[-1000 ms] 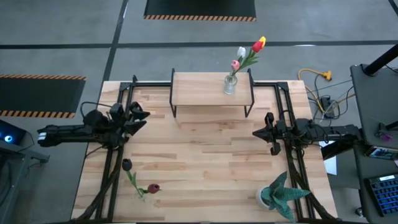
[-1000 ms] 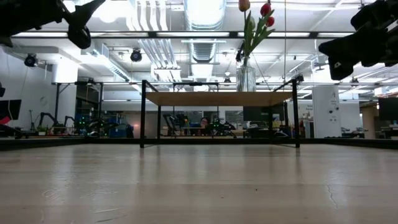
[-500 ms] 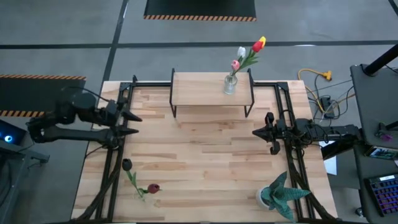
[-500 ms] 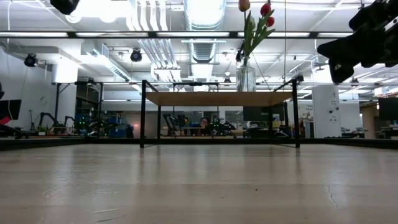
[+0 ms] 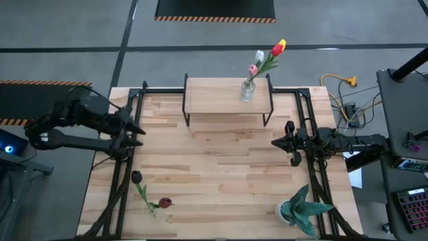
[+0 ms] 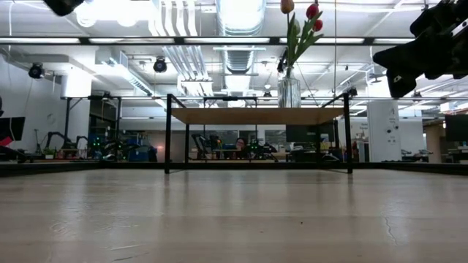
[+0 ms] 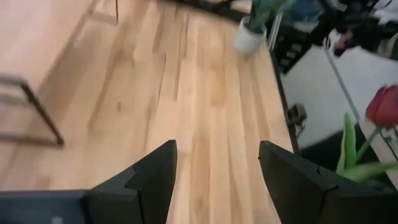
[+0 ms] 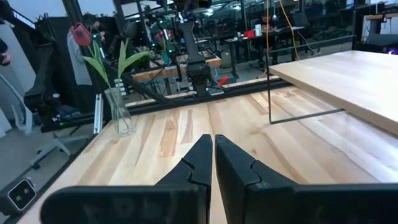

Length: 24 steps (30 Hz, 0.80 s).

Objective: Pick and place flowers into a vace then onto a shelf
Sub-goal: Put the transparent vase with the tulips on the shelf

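Flowers: 1 bunch (image 5: 266,57) stands in a clear glass vase (image 5: 247,91) on the shelf (image 5: 214,96) at the table's far edge, heads leaning toward the robot's right.
Second vase: another glass vase (image 5: 152,207) near the front-left corner of the table (image 5: 221,167) holds 2 dark tulips (image 5: 151,191), 1 near-black and 1 red; it probably waits there as the next load.
Left gripper: (image 5: 136,128) fingers (image 7: 151,183) spread apart, nothing between them; it hangs above the table's left rail, apparently free to come for the second vase.
Right gripper: (image 5: 275,142) fingers (image 8: 193,165) pressed together, empty, parked over the right side of the table.
Potted plant: teal spiky plant (image 5: 302,209) at the front-right corner, apart from the work.
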### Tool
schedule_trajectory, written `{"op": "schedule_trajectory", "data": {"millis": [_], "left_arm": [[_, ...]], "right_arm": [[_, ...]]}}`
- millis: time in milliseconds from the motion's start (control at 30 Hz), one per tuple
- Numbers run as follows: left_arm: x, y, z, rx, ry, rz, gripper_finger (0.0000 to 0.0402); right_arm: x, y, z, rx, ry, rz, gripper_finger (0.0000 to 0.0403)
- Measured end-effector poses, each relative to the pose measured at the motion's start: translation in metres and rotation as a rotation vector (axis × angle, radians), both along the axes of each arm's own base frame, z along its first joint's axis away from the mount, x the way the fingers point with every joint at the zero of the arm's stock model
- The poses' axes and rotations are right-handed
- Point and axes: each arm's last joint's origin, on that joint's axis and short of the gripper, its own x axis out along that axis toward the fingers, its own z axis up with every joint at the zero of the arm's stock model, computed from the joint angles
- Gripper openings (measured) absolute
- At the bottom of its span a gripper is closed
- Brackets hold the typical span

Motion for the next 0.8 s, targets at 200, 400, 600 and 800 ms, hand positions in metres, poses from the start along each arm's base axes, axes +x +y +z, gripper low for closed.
{"op": "schedule_trajectory", "data": {"millis": [200, 400, 600, 800], "left_arm": [[-0.008, -0.002, -0.016, -0.137, 0.203, 0.048, 0.0212], [-0.009, -0.005, -0.034, -0.254, 0.340, 0.018, 0.0212], [-0.002, -0.006, -0.065, -0.270, 0.456, -0.026, 0.0212], [0.001, -0.012, -0.110, -0.426, 0.632, -0.116, 0.0212]], "right_arm": [[0.000, 0.000, 0.000, -0.003, 0.000, 0.000, 0.0013], [0.000, 0.000, 0.000, -0.026, 0.000, 0.001, 0.0013], [0.000, 0.000, 0.000, -0.061, 0.000, 0.002, 0.0013], [0.000, 0.000, 0.000, -0.104, 0.000, 0.003, 0.0013]]}}
